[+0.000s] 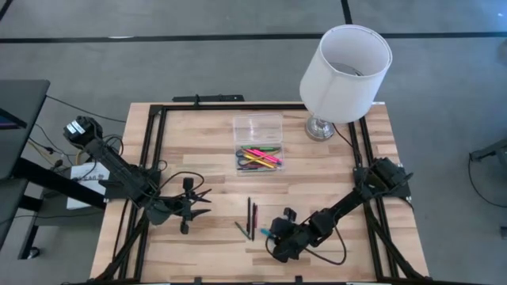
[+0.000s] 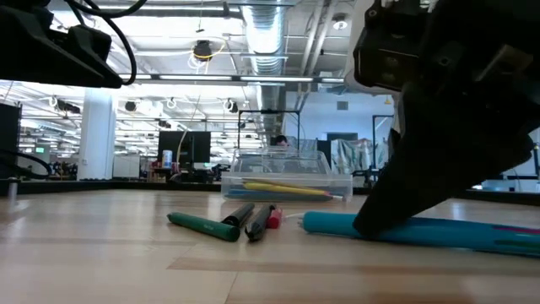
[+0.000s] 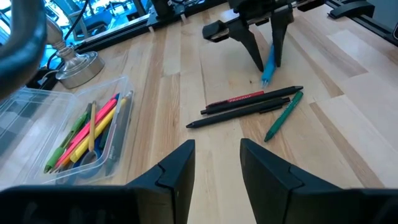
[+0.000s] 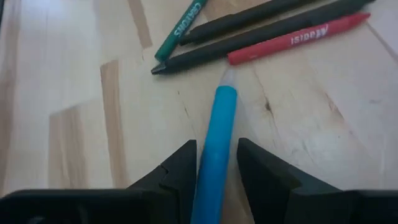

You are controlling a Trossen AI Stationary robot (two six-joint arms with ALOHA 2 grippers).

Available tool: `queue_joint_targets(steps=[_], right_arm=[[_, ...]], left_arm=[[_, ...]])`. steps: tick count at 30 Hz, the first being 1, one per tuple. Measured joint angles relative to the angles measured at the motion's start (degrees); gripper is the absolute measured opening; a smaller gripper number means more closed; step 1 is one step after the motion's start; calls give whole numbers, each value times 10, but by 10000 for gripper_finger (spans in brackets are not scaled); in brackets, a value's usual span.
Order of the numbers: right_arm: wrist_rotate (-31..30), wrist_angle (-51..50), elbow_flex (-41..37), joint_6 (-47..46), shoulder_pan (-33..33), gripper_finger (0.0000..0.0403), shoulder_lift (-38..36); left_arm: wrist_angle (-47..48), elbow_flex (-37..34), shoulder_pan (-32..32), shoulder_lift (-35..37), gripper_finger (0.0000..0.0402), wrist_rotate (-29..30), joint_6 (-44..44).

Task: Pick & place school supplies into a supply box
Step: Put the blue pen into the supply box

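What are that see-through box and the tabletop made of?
The box looks like clear, glossy plastic: the pens inside show through its walls. The tabletop looks like pale wood, matte, with visible grain and joined planks, though it may be a veneer.

Bright, even light; blurred foreground.

Blue pen (image 4: 213, 149) partly hidden between the jaws; its rear end cut off

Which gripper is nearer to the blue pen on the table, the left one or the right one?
The right. The right gripper stands over the blue pen, one finger on each side. The left gripper waits apart, across the other loose pens from it.
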State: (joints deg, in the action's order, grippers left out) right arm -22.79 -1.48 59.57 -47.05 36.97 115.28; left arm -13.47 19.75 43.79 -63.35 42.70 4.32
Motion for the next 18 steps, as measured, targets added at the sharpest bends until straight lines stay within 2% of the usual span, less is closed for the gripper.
queue_joint_targets(steps=[8,18], right_arm=[[17,-17,0,55,0,108,1],[32,-78,2,55,1,107,-9]], left_arm=[[0,0,0,0,123,0,0],[6,0,0,0,123,-4,11]])
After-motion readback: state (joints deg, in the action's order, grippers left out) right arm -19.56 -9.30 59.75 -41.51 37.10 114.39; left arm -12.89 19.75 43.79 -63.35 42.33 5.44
